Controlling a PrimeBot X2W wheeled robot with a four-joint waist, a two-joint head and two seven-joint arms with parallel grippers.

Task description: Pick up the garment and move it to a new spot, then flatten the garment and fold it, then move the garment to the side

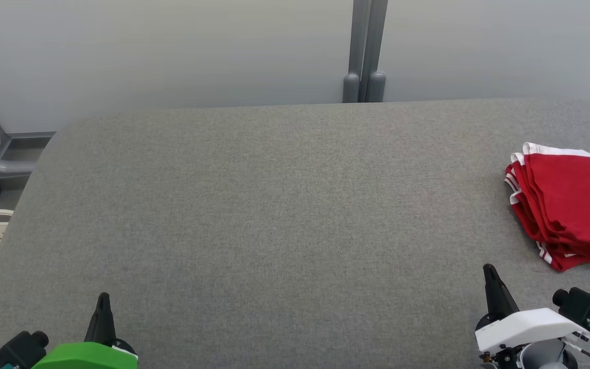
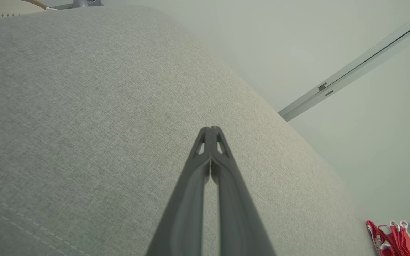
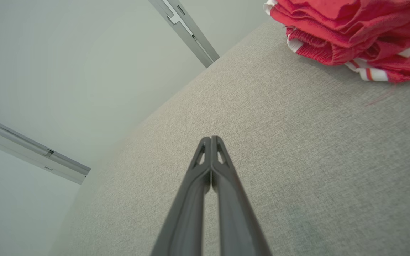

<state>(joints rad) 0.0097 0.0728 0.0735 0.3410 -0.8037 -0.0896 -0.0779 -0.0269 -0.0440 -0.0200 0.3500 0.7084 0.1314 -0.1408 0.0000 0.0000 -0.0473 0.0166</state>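
Red garment [image 1: 566,205] with white trim lies folded at the right edge of the grey table [image 1: 274,205]. Left tool [image 1: 103,302] and right tool [image 1: 489,271] sit at the near edge, fingers pressed together, gripping nothing. Right tool is near the garment, not touching.

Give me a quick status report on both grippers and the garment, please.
Left gripper shut, empty. Right gripper shut, empty. Red fabric garment with white trim folded, right side of the grey fabric table, untouched. Nothing in the way.

Both claws [image 1: 103,300] [image 1: 488,270] closed, empty
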